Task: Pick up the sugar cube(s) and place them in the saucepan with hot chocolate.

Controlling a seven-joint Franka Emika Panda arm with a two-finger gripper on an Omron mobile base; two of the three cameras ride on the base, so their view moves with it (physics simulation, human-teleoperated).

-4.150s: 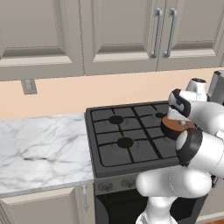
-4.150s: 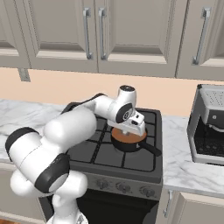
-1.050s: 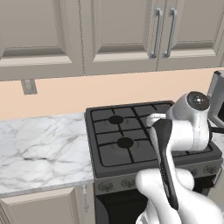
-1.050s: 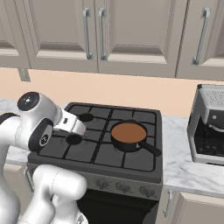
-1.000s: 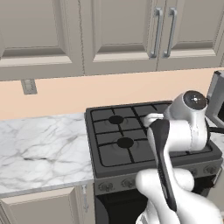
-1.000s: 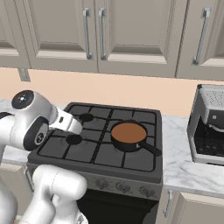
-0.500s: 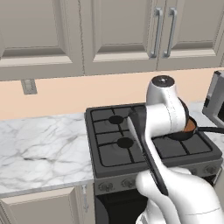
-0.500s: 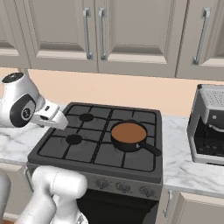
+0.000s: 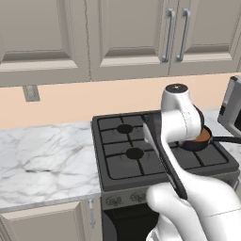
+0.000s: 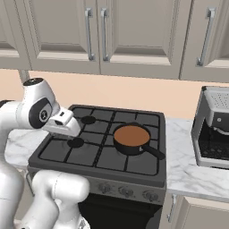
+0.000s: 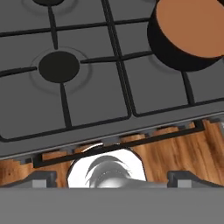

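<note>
Where the saucepan with hot chocolate [image 10: 132, 138] sits is the front right burner of the stove [image 10: 98, 156], and I can see its brown liquid lying flat almost up to the black rim. Its long thin handle [image 10: 153, 152] points toward the front right corner of the cooktop. In the left base view the pan [image 9: 200, 140] is mostly hidden behind my arm [image 9: 179, 117], with only a sliver of brown and the handle sticking out to the right. In the hand view the pan [image 11: 188, 30] fills the top right corner, above the dark grates.

My claw [image 11: 112, 177] has its two dark fingertips [image 11: 41, 178] far apart at the bottom of the hand view, so it stands wide open with nothing between them. It hangs over the front edge of the stove, well apart from the pan, with wooden floor [image 11: 175, 153] visible beyond the stove edge. In the right base view the hand [image 10: 62, 123] sits over the left burners, pointing toward the pan.

A marble desk [image 9: 42, 160] runs to the left of the stove, and another stretch of it [image 10: 188, 170] lies on the right, carrying a coffee machine [image 10: 212, 127]. Grey cabinets [image 10: 103, 31] with metal handles hang above the beige wall. An outlet plate [image 9: 31, 92] is set in the wall over the left desk. I cannot make out any sugar cube.
</note>
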